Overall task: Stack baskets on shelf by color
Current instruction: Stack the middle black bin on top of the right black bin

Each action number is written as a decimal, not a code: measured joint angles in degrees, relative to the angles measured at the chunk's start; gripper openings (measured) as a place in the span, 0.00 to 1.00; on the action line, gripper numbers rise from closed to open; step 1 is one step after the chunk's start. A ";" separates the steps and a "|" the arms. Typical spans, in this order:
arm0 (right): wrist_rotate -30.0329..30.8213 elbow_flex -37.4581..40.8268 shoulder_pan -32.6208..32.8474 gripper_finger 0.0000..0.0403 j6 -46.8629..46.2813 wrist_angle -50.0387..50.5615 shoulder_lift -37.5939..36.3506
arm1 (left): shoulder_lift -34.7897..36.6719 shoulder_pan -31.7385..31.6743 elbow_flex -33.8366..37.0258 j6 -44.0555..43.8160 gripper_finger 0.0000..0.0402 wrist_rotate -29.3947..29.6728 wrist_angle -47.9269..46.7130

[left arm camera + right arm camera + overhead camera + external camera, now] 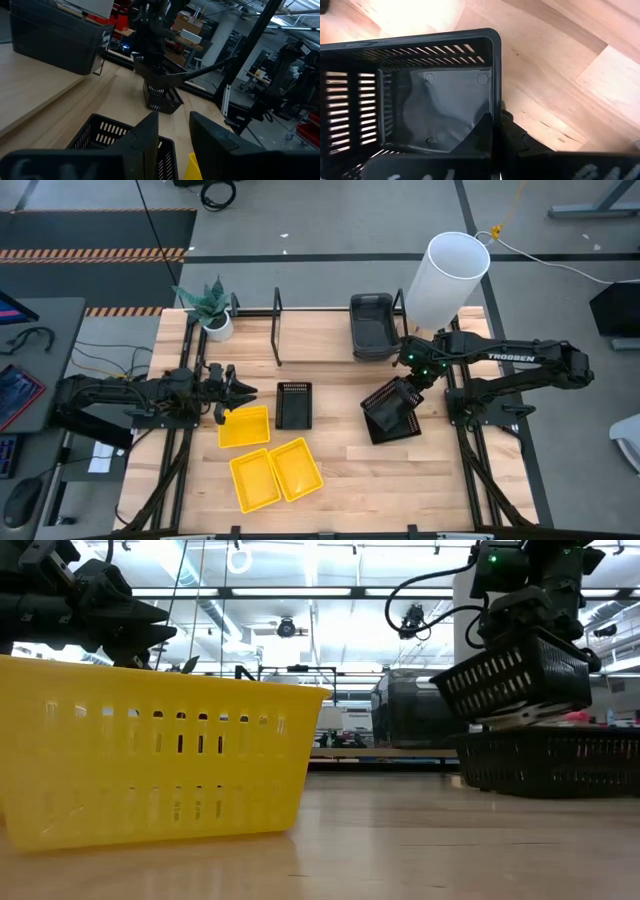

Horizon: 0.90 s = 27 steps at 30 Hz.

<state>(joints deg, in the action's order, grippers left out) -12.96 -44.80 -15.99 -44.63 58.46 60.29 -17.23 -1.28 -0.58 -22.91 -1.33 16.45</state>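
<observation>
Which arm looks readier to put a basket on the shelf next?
The right. Its tool already grips a black basket, lifted and tilted, close to the shelf. The left tool is open and empty above a yellow basket.

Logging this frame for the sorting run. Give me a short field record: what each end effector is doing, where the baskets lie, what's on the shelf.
right end effector: shut on a black slotted basket, held tilted above another black basket on the table
left end effector: open, empty, by the yellow baskets
yellow baskets: three on the table, one nearest the left end effector, two side by side nearer the front edge
third black basket: on the table, centre
shelf: holds smoky grey basket
</observation>
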 joint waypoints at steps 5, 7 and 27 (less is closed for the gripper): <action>0.01 0.00 0.00 0.03 0.04 0.20 0.00 | 0.01 0.00 0.01 0.00 0.29 -0.01 -0.01; 0.01 0.00 0.00 0.03 0.09 0.20 -0.03 | 0.02 0.00 0.01 0.03 0.29 -0.01 0.00; -0.22 -0.01 2.97 0.03 -6.67 3.06 -1.37 | 0.02 0.00 0.02 0.02 0.29 -0.01 0.00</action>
<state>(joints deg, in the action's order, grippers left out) -13.18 -44.80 -13.01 -51.31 61.51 58.93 -17.21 -1.28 -0.56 -22.90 -1.34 16.45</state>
